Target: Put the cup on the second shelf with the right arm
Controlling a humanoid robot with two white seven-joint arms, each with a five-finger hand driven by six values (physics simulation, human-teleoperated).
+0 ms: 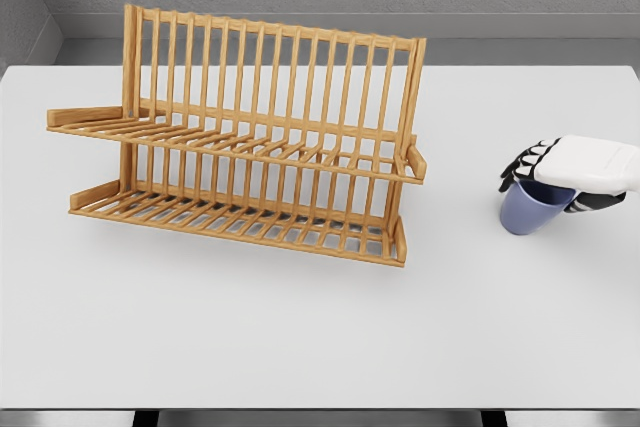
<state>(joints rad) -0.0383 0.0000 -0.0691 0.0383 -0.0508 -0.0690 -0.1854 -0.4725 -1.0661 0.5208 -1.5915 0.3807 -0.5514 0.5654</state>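
Rack (250, 147) stands well left of the right hand (572, 175), cup (530, 209) right under its fingers, both on the table (320, 337).

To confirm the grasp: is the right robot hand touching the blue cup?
Touching. The head view shows the right robot hand with its fingers wrapped over the rim of the tilted blue cup.

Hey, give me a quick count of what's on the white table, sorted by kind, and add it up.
Two-tier wooden slatted dish rack: 1
Blue-purple cup, held by the right hand: 1
Total: 2 things on the white table
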